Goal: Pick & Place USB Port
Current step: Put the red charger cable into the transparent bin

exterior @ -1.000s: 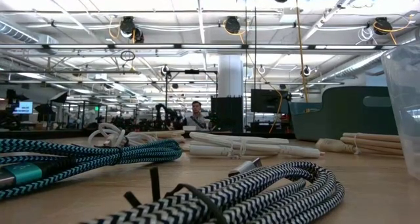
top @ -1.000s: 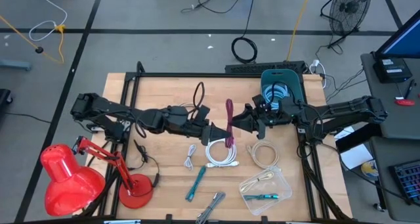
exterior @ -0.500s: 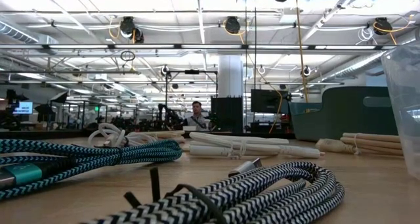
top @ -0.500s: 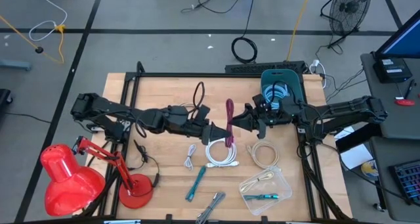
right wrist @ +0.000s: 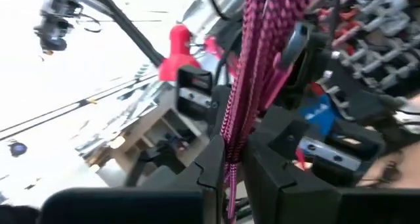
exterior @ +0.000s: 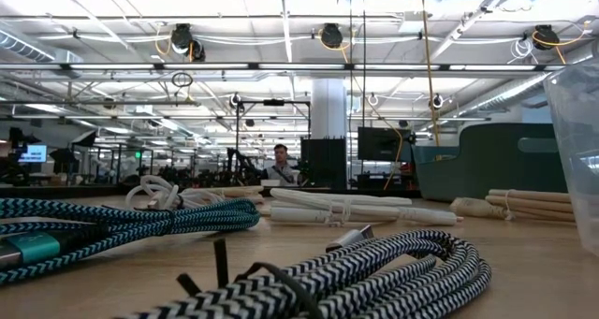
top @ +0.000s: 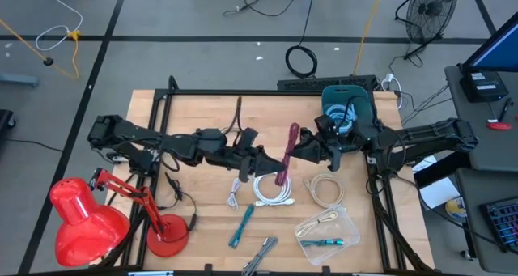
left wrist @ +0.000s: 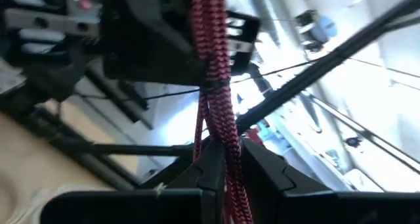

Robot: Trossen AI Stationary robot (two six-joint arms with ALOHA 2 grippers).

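Both arms met over the middle of the table [top: 202, 106], sharing the red braided cable [top: 286, 153]. The left gripper [top: 265, 159] pinched the bundle's lower end, jaws closed tight on it, with the braid running straight up between its fingers [left wrist: 216, 165]. The right gripper [top: 296, 150] was clamped on the same cable higher up, so it hung tilted between them, just above the white cable coil [top: 272, 190].

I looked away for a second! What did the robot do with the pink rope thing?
Both arms shifted and the bundled magenta braided cable tilted: its top swung toward the right arm. The right gripper and the left gripper each pinch it between their fingers. The white cable, the red lamp and the teal bin stayed put.
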